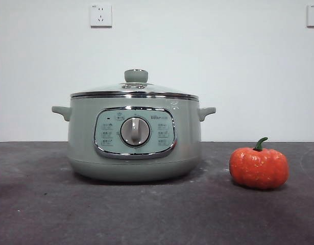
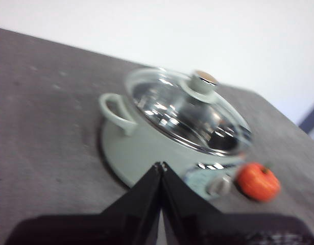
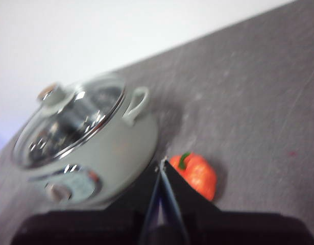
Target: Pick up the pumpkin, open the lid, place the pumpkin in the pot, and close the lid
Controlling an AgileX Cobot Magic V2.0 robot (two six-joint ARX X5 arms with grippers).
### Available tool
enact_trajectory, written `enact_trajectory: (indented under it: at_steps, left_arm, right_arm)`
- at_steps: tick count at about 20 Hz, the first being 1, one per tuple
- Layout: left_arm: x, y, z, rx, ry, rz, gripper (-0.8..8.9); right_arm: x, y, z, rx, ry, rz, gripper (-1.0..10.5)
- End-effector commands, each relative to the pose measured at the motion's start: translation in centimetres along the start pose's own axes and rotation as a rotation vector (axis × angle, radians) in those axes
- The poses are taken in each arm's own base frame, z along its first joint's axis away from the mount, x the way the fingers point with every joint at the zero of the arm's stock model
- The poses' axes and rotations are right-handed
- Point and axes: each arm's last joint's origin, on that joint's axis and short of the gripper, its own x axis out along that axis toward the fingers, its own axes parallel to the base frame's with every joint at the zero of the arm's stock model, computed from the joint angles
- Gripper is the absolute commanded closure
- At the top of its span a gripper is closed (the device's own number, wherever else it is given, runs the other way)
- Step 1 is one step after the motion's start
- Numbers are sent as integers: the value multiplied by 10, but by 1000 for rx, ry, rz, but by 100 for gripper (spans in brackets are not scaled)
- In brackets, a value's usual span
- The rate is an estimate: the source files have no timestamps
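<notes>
Front view, pot: I see the pot [image 1: 134,137] standing square on the dark table [image 1: 39,204], dial and control panel turned toward the camera, so I judge it was set for easy reach from above.
Front view, lid: the lid [image 1: 135,88] sits seated on the pot's rim, knob up. That knob is the obvious place to grasp.
Front view, pumpkin: the pumpkin [image 1: 259,167] rests upright on the table beside the pot, apart from it, stem up. Kept clear of the pot wall, it leaves room for jaws on either side.
Front view, arms: neither arm shows here, so I read both as held high and back.

Left wrist view, tool: my left gripper [image 2: 161,165] has its jaws pressed together, tips meeting, holding nothing.
Left wrist view, pose: it hangs above the table, looking down over the lid and one side handle. The pumpkin lies past the pot's panel side.

Right wrist view, tool: my right gripper [image 3: 162,162] is likewise closed to a point and empty.
Right wrist view, pose: it hangs over the table, tips lined up near the pumpkin, with the pot alongside. I judge this arm better placed for the pick; it must spread first.
Progress: nothing started, in my judgement.
</notes>
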Motion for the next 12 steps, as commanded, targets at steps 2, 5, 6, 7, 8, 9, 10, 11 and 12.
enact_trajectory:
  at_steps: [2,5,6,7,8,9,10,11,12]
  left_arm:
    - [-1,-10,19,92,94,-81,821]
    - [-1,-16,33,129,156,-138,821]
    - [-1,-18,37,136,174,-152,821]
    - [-1,-20,40,144,193,-170,821]
    - [-1,-22,43,153,212,-187,821]
    - [-1,-23,46,162,227,-194,821]
    - [-2,-24,49,173,245,-199,821]
    - [-3,-26,51,185,260,-207,821]
    - [-4,-27,53,192,274,-213,821]
  right_arm:
    - [-4,13,23,-99,129,65,959]
    - [-5,20,38,-141,249,90,959]
    - [-5,22,43,-158,280,92,959]
    - [-5,25,48,-174,314,104,959]
    - [-5,27,53,-191,345,112,958]
    - [-6,29,58,-199,370,113,958]
    - [-6,31,63,-211,398,113,959]
    - [-7,33,68,-223,424,114,958]
    - [-8,35,72,-231,444,115,958]
